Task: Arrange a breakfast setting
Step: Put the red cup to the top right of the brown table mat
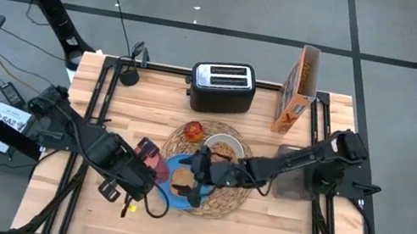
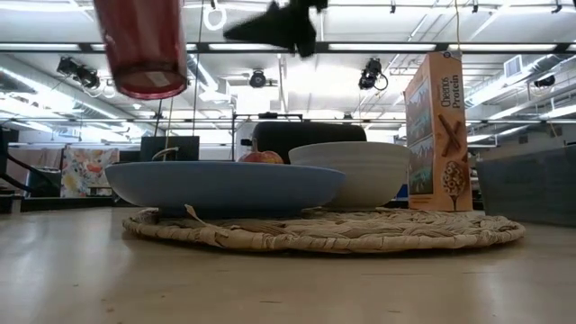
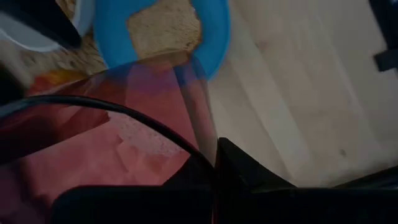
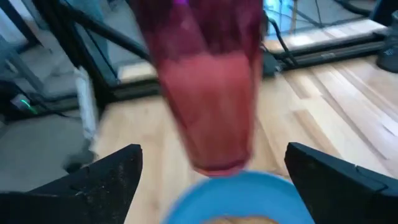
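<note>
Pink plastic is filling the left gripper (image 1: 140, 165): its fingers are clamping the cup (image 1: 152, 156), which is hanging in the air beside the plate (image 1: 177, 196) at the mat's (image 1: 229, 202) edge. Cup looks light, stiff and slick, probably best held round its middle. Just ahead, toast (image 1: 183, 180) is lying on the plate. The right gripper (image 1: 201, 170) is hovering over that plate with fingers spread wide, holding nothing. Beyond it are sitting the bowl (image 1: 223, 147) and fruit (image 1: 193, 130); toaster (image 1: 222, 87) and cereal box (image 1: 298, 90) are crowding the far side.
</note>
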`<action>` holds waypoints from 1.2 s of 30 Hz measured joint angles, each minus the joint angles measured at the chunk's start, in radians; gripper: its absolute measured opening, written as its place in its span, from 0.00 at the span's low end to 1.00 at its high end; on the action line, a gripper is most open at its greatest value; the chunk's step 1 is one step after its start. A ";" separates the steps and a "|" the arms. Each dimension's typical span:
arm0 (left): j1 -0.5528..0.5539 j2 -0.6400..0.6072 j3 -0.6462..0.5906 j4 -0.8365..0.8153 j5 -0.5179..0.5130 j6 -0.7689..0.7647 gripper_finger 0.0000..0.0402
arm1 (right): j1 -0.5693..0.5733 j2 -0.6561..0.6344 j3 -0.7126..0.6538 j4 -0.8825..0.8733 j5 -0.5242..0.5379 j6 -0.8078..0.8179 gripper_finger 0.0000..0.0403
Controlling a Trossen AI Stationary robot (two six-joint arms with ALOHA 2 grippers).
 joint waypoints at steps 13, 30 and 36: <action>0.026 0.008 0.002 0.086 -0.078 0.210 0.03 | -0.110 0.079 0.035 0.131 -0.250 -0.148 0.97; 0.077 0.010 0.003 0.149 -0.102 0.303 0.03 | -0.125 0.103 0.071 0.061 -0.379 -0.113 0.98; 0.077 0.008 0.004 0.143 -0.102 0.314 0.03 | -0.128 0.104 0.071 0.042 -0.390 -0.197 0.98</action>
